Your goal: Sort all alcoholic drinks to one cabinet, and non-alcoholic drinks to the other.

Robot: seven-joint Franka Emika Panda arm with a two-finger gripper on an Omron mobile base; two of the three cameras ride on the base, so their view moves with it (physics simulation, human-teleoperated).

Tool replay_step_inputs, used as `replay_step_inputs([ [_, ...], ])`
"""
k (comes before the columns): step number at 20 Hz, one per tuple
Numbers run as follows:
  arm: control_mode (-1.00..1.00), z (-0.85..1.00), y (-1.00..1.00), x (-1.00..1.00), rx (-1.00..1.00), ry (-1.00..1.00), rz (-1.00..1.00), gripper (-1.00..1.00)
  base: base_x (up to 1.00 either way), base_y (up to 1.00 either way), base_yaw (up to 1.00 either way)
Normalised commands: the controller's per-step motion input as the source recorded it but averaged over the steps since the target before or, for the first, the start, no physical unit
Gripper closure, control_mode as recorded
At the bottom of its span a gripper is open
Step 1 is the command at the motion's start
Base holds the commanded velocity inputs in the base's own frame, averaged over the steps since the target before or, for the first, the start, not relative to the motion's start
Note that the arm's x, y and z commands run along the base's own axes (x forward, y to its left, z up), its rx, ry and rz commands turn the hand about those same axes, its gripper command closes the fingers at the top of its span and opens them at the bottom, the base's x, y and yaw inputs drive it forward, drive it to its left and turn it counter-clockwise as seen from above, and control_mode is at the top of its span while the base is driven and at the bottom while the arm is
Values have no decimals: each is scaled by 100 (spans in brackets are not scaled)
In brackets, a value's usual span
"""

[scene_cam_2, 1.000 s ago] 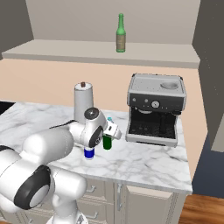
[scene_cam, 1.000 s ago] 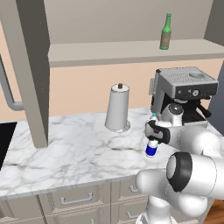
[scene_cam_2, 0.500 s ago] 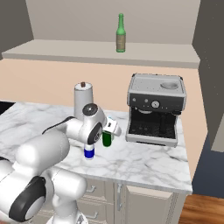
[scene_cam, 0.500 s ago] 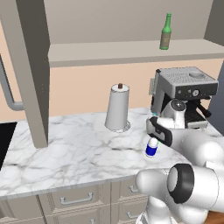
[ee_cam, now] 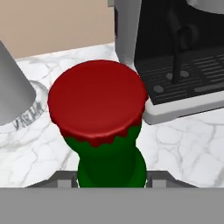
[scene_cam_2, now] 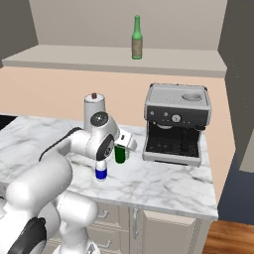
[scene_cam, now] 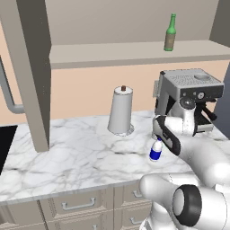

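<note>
Nearest on the marble counter (scene_cam_2: 163, 181), the white blue-labelled bottle (scene_cam_2: 101, 171) is standing untouched just in front of the arm. Behind it, the gripper (scene_cam_2: 122, 149) is squeezing narrow around the dark green red-capped bottle (ee_cam: 105, 131), its jaws having tightened slightly over the last second, so the grasp looks secured and the bottle is already being lifted off the counter. Beyond are standing the paper-towel roll (scene_cam: 121, 110) and espresso machine (scene_cam_2: 176, 129). Farthest, the olive-green bottle (scene_cam_2: 137, 37) is already sitting on the open cabinet shelf (scene_cam_2: 99, 55).
</note>
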Motion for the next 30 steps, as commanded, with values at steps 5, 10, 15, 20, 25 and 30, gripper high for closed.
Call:
replay_step_inputs([
  [5, -100, 41, 0, -16, -3, -5, 0, 100, 0, 0, 0],
  [10, -100, 48, 0, -17, -4, -8, 0, 100, 0, 0, 0],
  [15, -100, 51, 3, -21, -4, -8, 0, 100, 0, 0, 0],
  [20, -100, 47, 13, -19, -4, -6, 1, 100, 0, 0, 0],
  [25, -100, 44, 16, -15, -3, -1, 4, 100, 0, 0, 0],
  [30, -100, 45, 16, -12, -2, 0, 5, 100, 0, 0, 0],
])
